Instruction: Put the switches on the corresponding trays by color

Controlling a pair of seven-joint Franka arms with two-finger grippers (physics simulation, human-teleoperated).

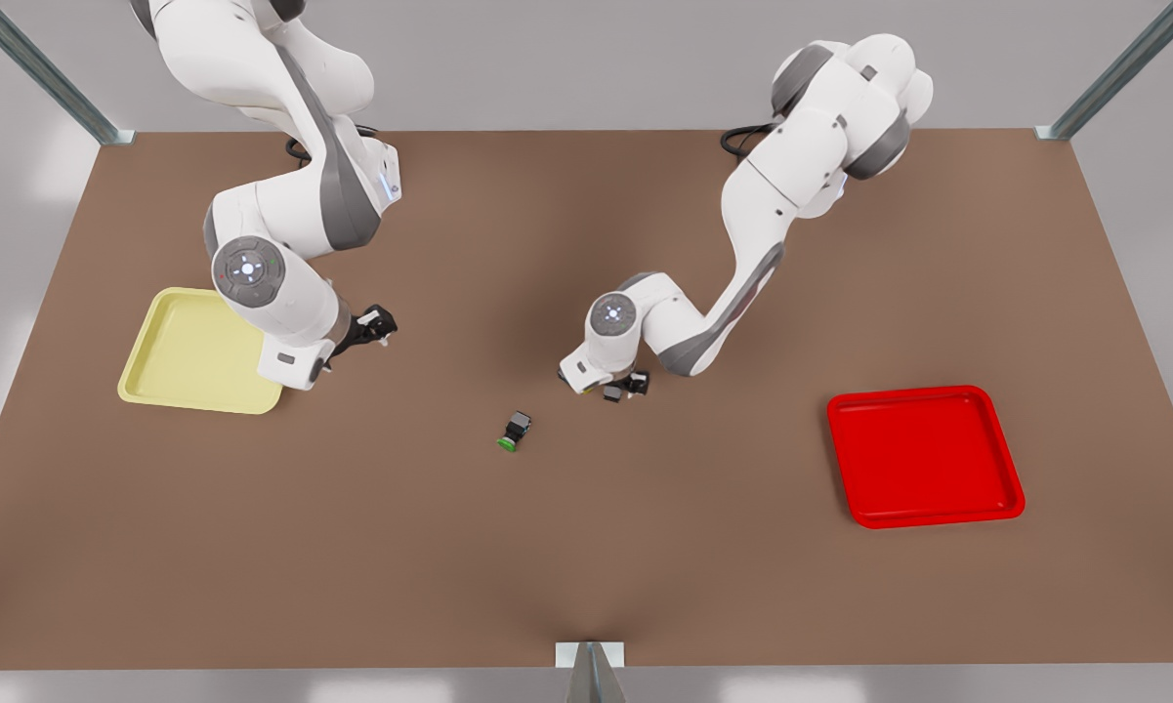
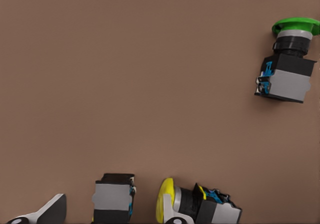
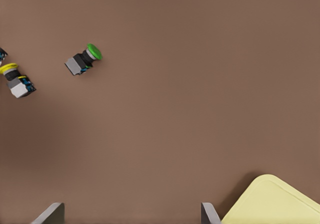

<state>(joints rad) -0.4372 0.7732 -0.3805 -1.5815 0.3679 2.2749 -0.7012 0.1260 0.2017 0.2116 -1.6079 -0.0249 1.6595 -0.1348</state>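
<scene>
My left gripper [image 1: 613, 389] hangs low over the table's middle, open, its fingertips [image 2: 50, 211] straddling a dark grey switch body [image 2: 114, 198] whose cap is hidden. Just beside it lies the yellow-capped switch [image 2: 195, 206], on its side against the other fingertip. From the right wrist view this yellow switch [image 3: 15, 78] lies far off. My right gripper [image 1: 376, 327] stands open and holds nothing, next to the pale yellow tray [image 1: 200, 351], whose corner [image 3: 275, 201] is close to one finger. The red tray [image 1: 923, 454] lies at the front view's right. No red cap is in sight.
A green-capped switch [image 1: 515, 431] lies on its side on the brown table [image 1: 586, 547], a little toward the front edge from the left gripper; the same green switch [image 2: 289, 63] is apart from the other two. Metal frame posts stand at the table's corners.
</scene>
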